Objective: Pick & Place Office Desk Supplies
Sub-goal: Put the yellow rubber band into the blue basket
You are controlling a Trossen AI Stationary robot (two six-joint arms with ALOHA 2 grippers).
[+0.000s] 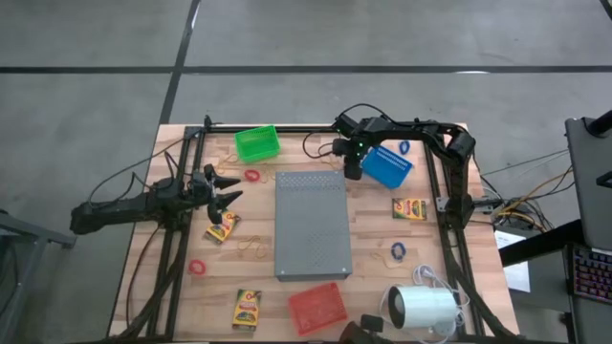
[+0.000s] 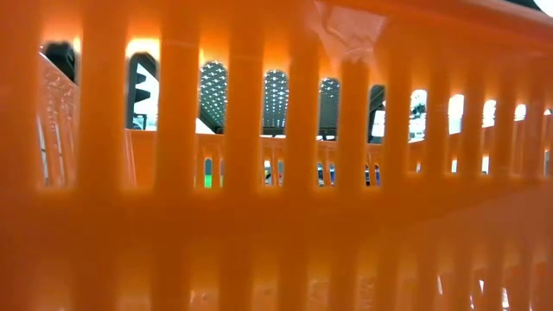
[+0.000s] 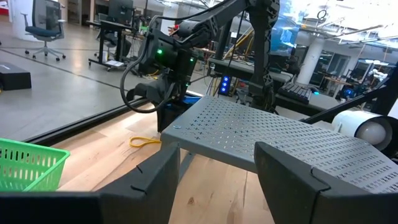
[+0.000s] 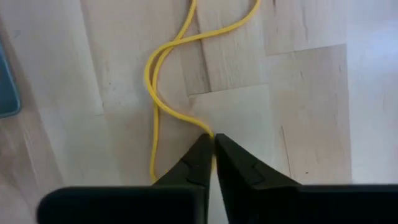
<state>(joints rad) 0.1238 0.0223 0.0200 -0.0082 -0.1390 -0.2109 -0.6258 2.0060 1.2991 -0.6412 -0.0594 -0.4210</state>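
The thin yellow rubber band [image 4: 163,93] lies in loose curves on the pale wooden table [image 4: 298,93], near the far edge of the big grey perforated metal slab [image 1: 313,225]. The right gripper [image 4: 213,146] is down on it with its two dark fingers pressed together, and the band is pinched between their tips. The blue plastic basket [image 1: 387,164] stands just beside this gripper.

The left gripper [image 1: 229,187] hangs over the left side of the table with its fingers apart and nothing between them. Just below it lies a small flat yellow crayon box [image 1: 222,228], and a small red rubber ring [image 1: 252,176] is near.

The green plastic basket [image 1: 257,143] stands at the far edge and the red plastic basket [image 1: 316,308] at the near edge.
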